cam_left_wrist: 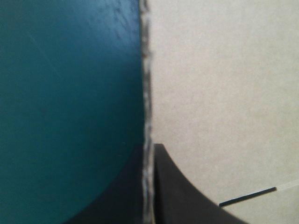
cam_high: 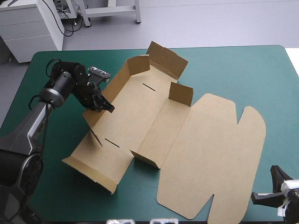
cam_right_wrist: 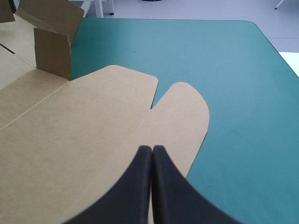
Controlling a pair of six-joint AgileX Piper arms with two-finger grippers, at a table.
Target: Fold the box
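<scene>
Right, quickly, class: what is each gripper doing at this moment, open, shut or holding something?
Left gripper: shut on the box, at its side wall's edge.
Right gripper: shut, holding nothing.

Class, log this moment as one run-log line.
task: fold box | left gripper: shut on box, left side | right gripper: shut, empty, beside lid | box: some walls raised, lid flat
</scene>
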